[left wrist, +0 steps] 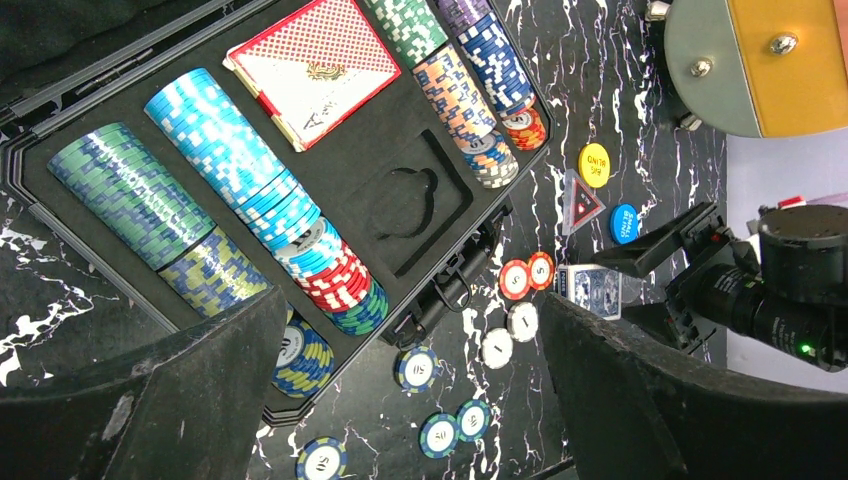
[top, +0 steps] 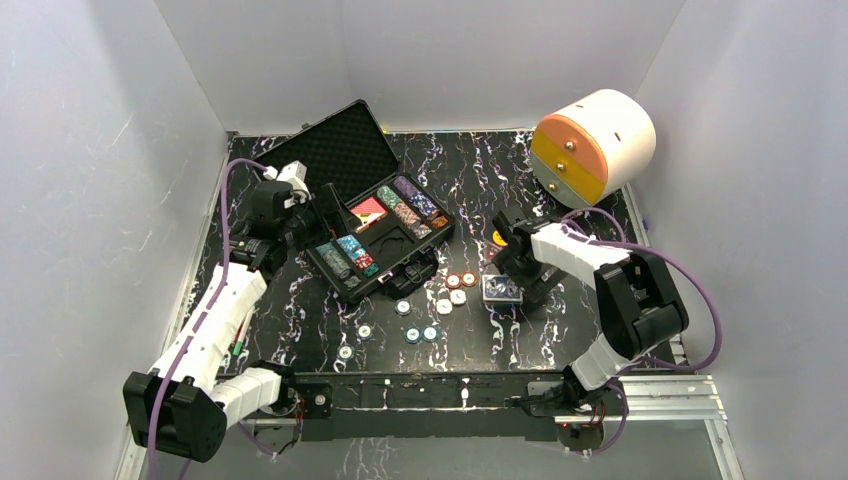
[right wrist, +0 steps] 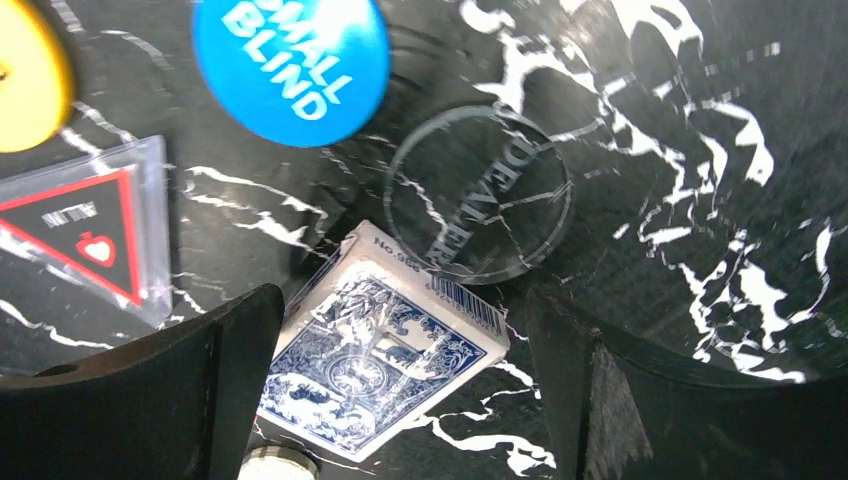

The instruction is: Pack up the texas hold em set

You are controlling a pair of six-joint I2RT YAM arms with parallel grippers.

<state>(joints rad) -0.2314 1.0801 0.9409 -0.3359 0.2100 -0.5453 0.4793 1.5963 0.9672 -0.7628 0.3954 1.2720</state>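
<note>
The black case (top: 345, 140) lies open at the back left, its foam slots (left wrist: 400, 150) filled with rows of coloured chips (left wrist: 230, 150) and a red card deck (left wrist: 315, 65). My left gripper (top: 322, 222) hangs open over the case's near-left edge, with nothing between its fingers (left wrist: 200, 390). Several loose chips (top: 430, 320) lie on the table in front of the case. My right gripper (top: 510, 268) stands open around a blue card deck (right wrist: 385, 360), which lies flat on the table. Beside the deck are a blue button (right wrist: 290, 60), a yellow button (right wrist: 25, 80) and a clear dealer disc (right wrist: 478, 195).
A big white cylinder with orange-yellow drawers (top: 592, 145) stands at the back right. A clear triangular marker with a red outline (right wrist: 95, 235) lies next to the buttons. White walls enclose the black marbled table on three sides.
</note>
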